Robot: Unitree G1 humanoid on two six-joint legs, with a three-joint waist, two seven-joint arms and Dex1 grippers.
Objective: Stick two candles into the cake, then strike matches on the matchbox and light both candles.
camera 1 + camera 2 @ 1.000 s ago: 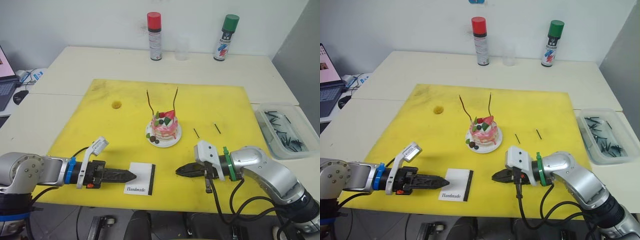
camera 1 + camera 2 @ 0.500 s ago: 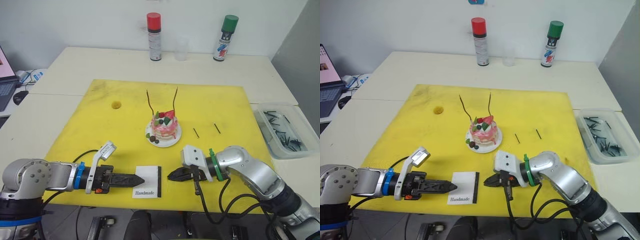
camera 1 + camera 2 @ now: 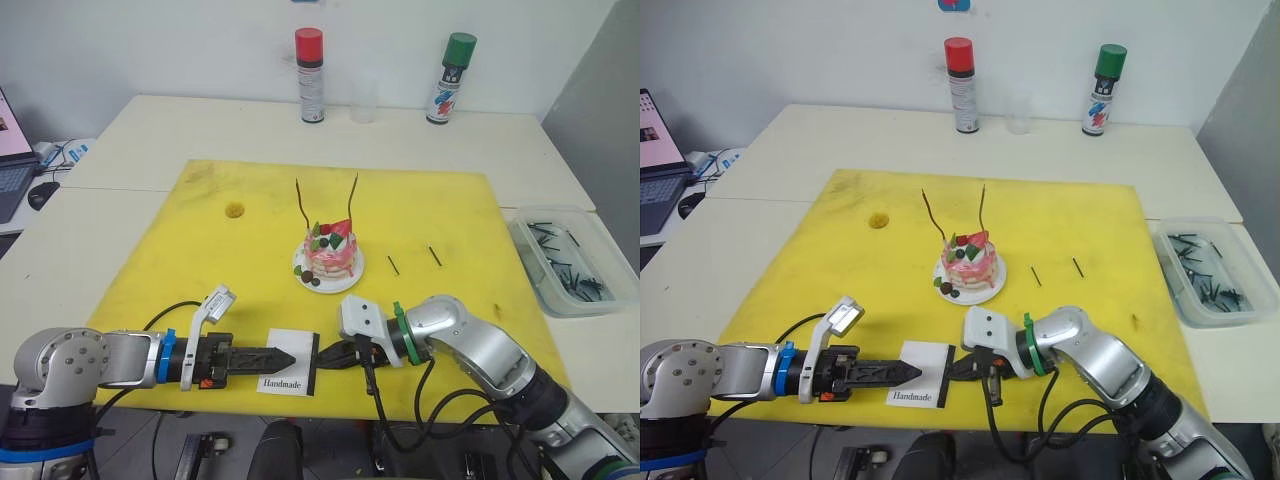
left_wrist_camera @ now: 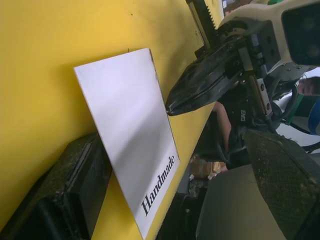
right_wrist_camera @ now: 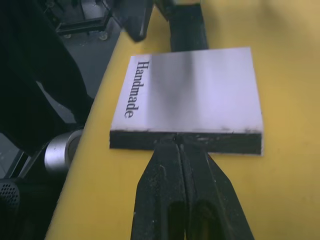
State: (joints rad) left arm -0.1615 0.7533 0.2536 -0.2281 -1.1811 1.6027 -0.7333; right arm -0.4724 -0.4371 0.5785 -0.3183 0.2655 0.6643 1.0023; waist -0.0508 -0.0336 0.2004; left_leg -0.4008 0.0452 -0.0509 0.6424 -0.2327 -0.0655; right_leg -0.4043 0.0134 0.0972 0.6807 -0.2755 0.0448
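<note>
Right gripper [image 5: 177, 142]: I see its 2 black fingers pressed together, the closed tip touching the black strip edge of the matchbox [image 3: 288, 358]; whether a match sits between them I cannot tell. Left gripper [image 3: 285, 356]: its fingers lie low over the opposite side of the matchbox, tip over the white face; in the left wrist view 1 finger [image 4: 75, 185] sits at the box's edge, and this gripper is parted. The matchbox lies flat near the front edge of the yellow mat [image 3: 200, 250], "Handmade" printed along its near side.

Beyond the grippers, the cake [image 3: 329, 255] stands on its white plate [image 3: 350, 274] at mid-mat, with 2 candles [image 3: 301, 203] planted upright in its top, unlit. 2 matches [image 3: 434, 256] lie on the mat to the right of the cake, apart from each other. A clear bin [image 3: 528, 245] on the right table holds more dark sticks. A red-capped can [image 3: 309, 75] and a green-capped can [image 3: 446, 77] stand at the far table edge.
</note>
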